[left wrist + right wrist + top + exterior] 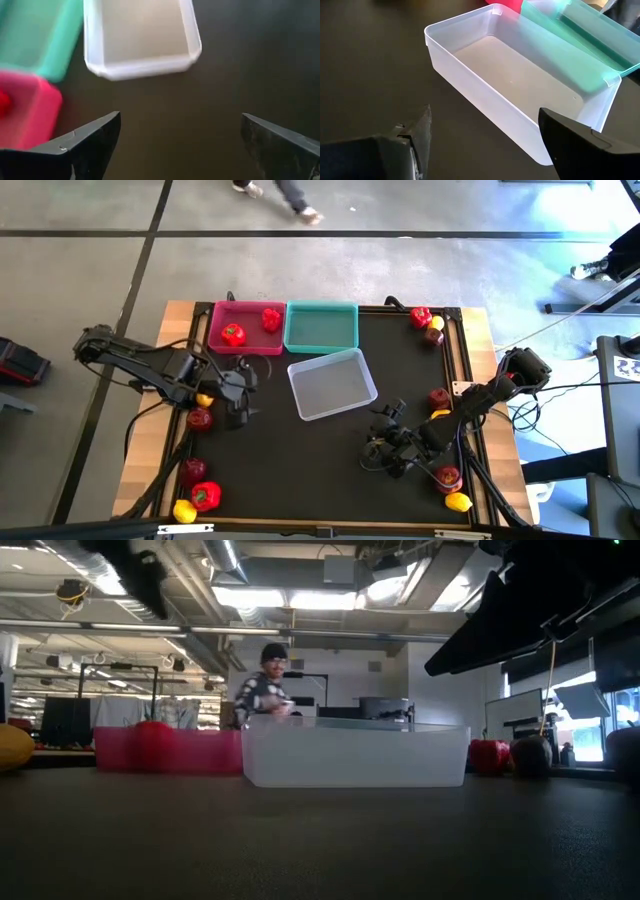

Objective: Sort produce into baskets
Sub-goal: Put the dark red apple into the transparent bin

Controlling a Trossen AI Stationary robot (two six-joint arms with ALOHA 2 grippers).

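Left gripper (238,390) hangs just left of the clear tray (332,384), its two dark fingers (90,142) spread wide and empty over bare dark mat. Nothing sits between them.

Taking the clear tray as the landmark: far to its left, at the table's edge, lie a lemon (204,399) and an apple (199,418), both just beside the left arm. Farther left and toward the near edge sit another apple (192,470), a red pepper (206,495) and a lemon (184,511). Behind the tray to the left stands the pink tray (247,343), holding two glossy red peppers (233,334). Directly behind it, almost touching its far rim, is the teal tray (321,327).

Right of the clear tray, the right gripper (388,442) hovers with its fingers (572,137) parted, gripping nothing. Beyond it lie an apple (439,397), another apple (446,477) and a lemon (458,502). In the far right corner sit a red pepper (421,316) and a dark apple (433,335).
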